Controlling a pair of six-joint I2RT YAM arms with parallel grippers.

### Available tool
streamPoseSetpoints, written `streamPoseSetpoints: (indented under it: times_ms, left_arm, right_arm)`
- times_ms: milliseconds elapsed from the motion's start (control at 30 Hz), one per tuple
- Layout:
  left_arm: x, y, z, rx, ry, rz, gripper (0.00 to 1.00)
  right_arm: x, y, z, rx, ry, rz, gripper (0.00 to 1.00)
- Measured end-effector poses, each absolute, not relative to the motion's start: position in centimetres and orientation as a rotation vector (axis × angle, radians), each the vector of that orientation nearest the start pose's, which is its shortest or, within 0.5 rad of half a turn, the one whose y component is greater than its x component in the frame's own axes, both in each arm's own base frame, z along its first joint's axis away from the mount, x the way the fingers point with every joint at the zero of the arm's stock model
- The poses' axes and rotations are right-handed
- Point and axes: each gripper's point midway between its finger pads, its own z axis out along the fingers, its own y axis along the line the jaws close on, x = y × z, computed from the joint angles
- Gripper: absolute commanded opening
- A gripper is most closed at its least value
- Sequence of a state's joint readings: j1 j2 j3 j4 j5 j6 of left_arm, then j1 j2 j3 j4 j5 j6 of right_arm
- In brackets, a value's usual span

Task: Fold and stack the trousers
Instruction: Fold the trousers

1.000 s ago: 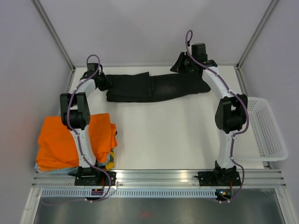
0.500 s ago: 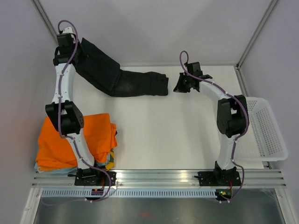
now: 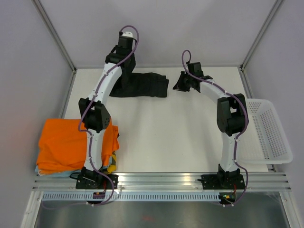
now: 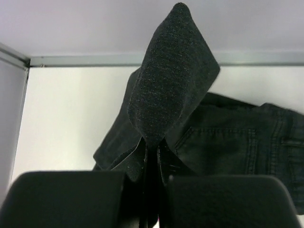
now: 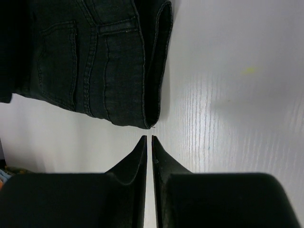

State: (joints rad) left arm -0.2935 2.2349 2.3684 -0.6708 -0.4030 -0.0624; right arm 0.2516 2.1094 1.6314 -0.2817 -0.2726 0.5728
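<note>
The black trousers lie folded at the back of the table. My left gripper is above their left part, shut on a leg end and holding it lifted. In the left wrist view the pinched fabric sticks up beyond my gripper, and the seat with a back pocket lies on the table beyond it. My right gripper hangs low just right of the trousers' right edge. In the right wrist view its jaws are almost together and hold nothing, a little short of the hem.
A bright orange garment lies on a stack of folded clothes at the front left. A white basket hangs off the table's right edge. The back wall and frame posts stand close behind the trousers.
My left arm has swung from the far left to the right, carrying the leg end over the trousers, so the bundle is shorter. My right gripper let go earlier and has come down.
</note>
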Motion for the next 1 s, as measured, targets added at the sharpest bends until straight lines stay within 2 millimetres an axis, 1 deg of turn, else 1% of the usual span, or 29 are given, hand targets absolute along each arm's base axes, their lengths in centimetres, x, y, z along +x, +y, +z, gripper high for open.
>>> streamPoseSetpoints:
  times_ms: [100,167,233,300,400,467,533,567,633,667,733,767,800,833,867,900,967,1000]
  left_arm:
    - [59.0,-12.0,23.1,0.016,2.106,0.302,0.02]
    - [58.8,-12.7,22.4,0.025,2.112,0.343,0.02]
    - [58.4,-13.5,22.4,0.034,2.105,0.367,0.02]
    - [58.2,-14.9,22.9,0.044,2.079,0.374,0.02]
    - [57.7,-17.8,23.6,0.094,2.041,0.372,0.02]
    - [57.3,-20.4,23.7,0.137,2.016,0.358,0.03]
    - [56.8,-23.3,23.1,0.187,2.004,0.336,0.04]
    - [56.5,-24.8,22.4,0.211,2.001,0.326,0.06]
    - [56.1,-26.7,20.8,0.252,2.010,0.318,0.08]
    - [55.9,-27.9,19.6,0.277,2.020,0.314,0.16]
    - [55.5,-29.2,17.7,0.300,2.044,0.296,0.28]
    - [55.4,-29.7,16.7,0.306,2.061,0.276,0.44]
    - [55.2,-30.2,15.9,0.306,2.081,0.246,0.55]
    - [55.0,-30.5,15.5,0.306,2.096,0.218,0.62]
    - [54.9,-31.1,15.2,0.294,2.111,0.168,0.78]
    - [54.9,-31.5,15.2,0.280,2.119,0.122,0.98]
    - [54.7,-32.5,15.5,0.239,2.134,0.016,1.00]
    - [54.6,-32.9,15.9,0.217,2.140,-0.039,1.00]
  right_arm:
    - [51.5,20.4,9.3,0.242,2.390,0.720,0.12]
    - [51.4,20.3,9.1,0.243,2.393,0.718,0.12]
    - [51.2,20.3,8.8,0.245,2.399,0.717,0.12]
    - [50.9,20.2,8.4,0.247,2.409,0.715,0.12]
    - [50.7,20.1,8.0,0.253,2.421,0.710,0.11]
    - [50.7,20.1,8.0,0.256,2.422,0.705,0.11]
    - [50.6,19.8,8.2,0.266,2.422,0.696,0.11]
    - [50.6,19.5,8.4,0.272,2.423,0.693,0.12]
    - [50.6,19.0,8.7,0.284,2.420,0.688,0.11]
    - [50.7,18.6,9.0,0.293,2.416,0.685,0.11]
    - [50.9,17.9,9.4,0.304,2.408,0.678,0.12]
    - [50.9,17.5,9.6,0.309,2.404,0.675,0.12]
    - [50.9,17.2,9.8,0.313,2.402,0.670,0.13]
    - [50.9,16.8,9.9,0.318,2.400,0.665,0.13]
    - [50.8,16.6,10.0,0.319,2.400,0.660,0.13]
    - [50.8,16.4,10.1,0.320,2.400,0.657,0.13]
    - [50.7,16.3,10.2,0.313,2.400,0.655,0.14]
    - [50.7,16.3,10.3,0.311,2.401,0.659,0.18]
